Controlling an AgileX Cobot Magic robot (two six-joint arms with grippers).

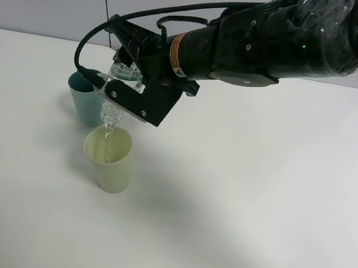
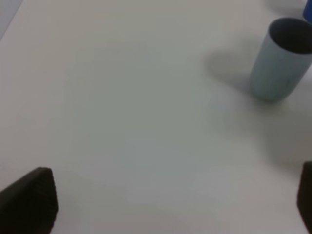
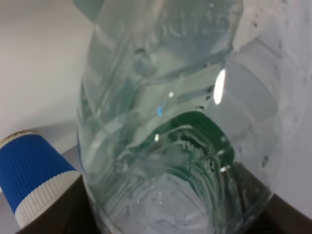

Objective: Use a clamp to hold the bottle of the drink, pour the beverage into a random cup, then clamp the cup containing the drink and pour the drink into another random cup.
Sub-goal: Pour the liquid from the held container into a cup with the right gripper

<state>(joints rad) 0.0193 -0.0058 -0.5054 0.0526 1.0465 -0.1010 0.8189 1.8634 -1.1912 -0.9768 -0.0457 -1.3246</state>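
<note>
My right gripper (image 1: 124,89) reaches across to the left side of the table and is shut on the clear bottle (image 1: 124,77), which is tipped steeply with its neck down. A thin stream of clear beverage (image 1: 107,135) runs from the mouth into the pale yellow-green cup (image 1: 110,164) standing right below. The teal cup (image 1: 83,101) stands upright just behind it, partly hidden by the gripper. The right wrist view is filled by the bottle (image 3: 170,122) with its green label. My left gripper (image 2: 170,204) is open over bare table, with the teal cup (image 2: 280,61) well ahead of it.
A blue container with a ribbed white cap shows beside the bottle in the right wrist view. The white table (image 1: 242,204) runs wide to the right and front of the cups. A black cable (image 1: 92,37) loops over the right gripper.
</note>
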